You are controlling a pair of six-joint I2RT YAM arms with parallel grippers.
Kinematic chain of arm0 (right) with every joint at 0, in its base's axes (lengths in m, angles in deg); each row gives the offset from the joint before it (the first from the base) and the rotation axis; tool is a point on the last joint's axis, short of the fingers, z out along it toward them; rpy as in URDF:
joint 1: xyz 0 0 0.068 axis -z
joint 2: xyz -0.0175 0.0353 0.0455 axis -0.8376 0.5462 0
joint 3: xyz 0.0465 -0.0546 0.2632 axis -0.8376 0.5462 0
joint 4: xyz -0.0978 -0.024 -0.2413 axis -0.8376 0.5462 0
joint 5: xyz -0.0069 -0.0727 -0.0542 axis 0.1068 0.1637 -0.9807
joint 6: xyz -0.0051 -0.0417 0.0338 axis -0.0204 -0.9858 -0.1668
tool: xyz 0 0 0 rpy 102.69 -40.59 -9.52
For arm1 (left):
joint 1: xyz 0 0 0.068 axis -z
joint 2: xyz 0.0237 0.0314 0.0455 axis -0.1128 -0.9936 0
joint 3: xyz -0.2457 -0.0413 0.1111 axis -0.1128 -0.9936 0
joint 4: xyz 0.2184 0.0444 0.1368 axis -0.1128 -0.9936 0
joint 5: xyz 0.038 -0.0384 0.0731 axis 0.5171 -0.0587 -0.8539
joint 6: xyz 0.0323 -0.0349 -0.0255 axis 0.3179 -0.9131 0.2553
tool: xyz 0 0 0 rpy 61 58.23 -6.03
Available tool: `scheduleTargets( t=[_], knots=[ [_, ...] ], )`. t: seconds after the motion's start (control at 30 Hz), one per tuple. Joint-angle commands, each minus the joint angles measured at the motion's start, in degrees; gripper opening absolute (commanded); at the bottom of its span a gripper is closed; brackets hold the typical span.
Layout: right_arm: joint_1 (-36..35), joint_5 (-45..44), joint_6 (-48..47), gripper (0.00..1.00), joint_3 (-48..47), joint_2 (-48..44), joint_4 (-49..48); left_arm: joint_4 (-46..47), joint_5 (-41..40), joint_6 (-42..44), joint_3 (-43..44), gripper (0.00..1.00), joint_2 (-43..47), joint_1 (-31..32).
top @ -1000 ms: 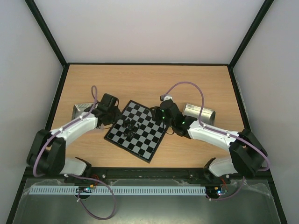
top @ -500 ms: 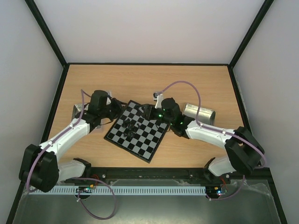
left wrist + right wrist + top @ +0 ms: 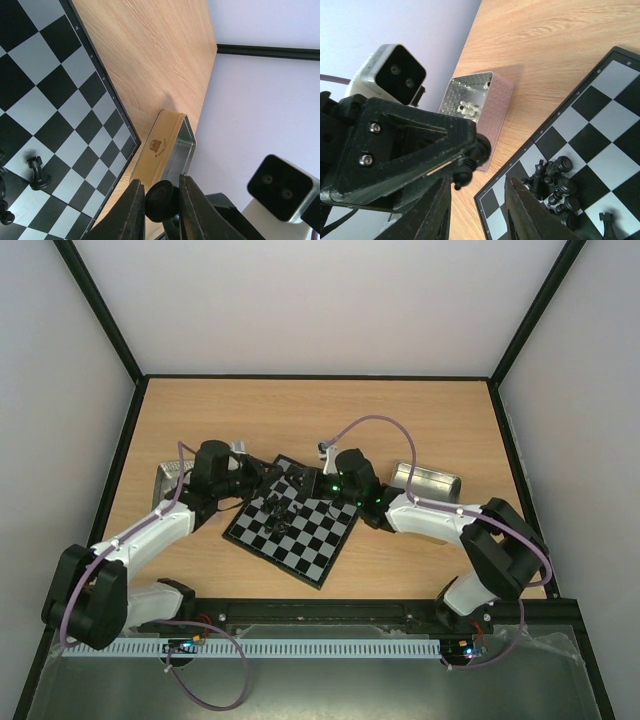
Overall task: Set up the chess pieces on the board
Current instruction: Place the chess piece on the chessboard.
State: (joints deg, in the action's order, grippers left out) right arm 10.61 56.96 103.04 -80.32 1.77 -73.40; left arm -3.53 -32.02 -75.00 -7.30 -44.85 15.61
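Note:
The board (image 3: 310, 535) lies tilted in the middle of the table, with a heap of black chess pieces (image 3: 277, 510) on its left part. My left gripper (image 3: 262, 473) hovers at the board's far left corner, shut on a black chess piece (image 3: 160, 201) whose round base faces the left wrist camera. My right gripper (image 3: 306, 480) faces it from the right, open. In the right wrist view the held piece (image 3: 470, 162) lies sideways just beyond my right gripper (image 3: 477, 212), its head close to the left finger and not touching. The heap (image 3: 557, 187) sits beside it.
A metal tin (image 3: 170, 480) holding white pieces (image 3: 470, 107) stands left of the board. A second tin (image 3: 430, 480) lies to the right, seen gold-sided as the tin (image 3: 167, 150) in the left wrist view. A lone black piece (image 3: 37, 172) stands on the board.
Both grippers have drawn together over the board's far corner: the left moved right with its piece, the right moved left. The right jaws have opened.

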Motion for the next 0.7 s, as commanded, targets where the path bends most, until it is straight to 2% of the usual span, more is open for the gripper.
scheduleTargets(
  t=[0.0, 0.13, 0.53, 0.57, 0.63, 0.67],
  knots=[
    [0.14, 0.21, -0.06, 0.28, -2.71, 1.29, -1.68, 3.18, 2.24, -1.75, -0.87, 0.16, -0.64, -0.20],
    [0.13, -0.17, -0.33, 0.25, -3.21, 1.75, -1.52, 4.09, 2.55, -2.25, -1.15, 0.16, -1.06, -0.16],
    [0.10, -4.61, -3.40, 0.02, -5.81, 2.36, 2.66, 4.51, 3.13, -2.35, -1.61, 0.18, -1.85, -0.29],
    [0.13, -5.16, -4.30, 0.02, -6.44, 2.57, 3.86, 4.08, 3.13, -1.94, -1.48, 0.23, -1.93, -0.36],
    [0.12, -7.28, -6.24, 0.02, -8.25, 2.72, 8.22, 2.00, 2.17, 0.42, -0.59, 0.49, -1.80, -0.58],
    [0.08, -8.54, -7.48, 0.02, -9.47, 2.79, 10.82, -0.03, 1.07, 2.20, 0.29, 0.58, -1.61, -0.97]
  ],
)
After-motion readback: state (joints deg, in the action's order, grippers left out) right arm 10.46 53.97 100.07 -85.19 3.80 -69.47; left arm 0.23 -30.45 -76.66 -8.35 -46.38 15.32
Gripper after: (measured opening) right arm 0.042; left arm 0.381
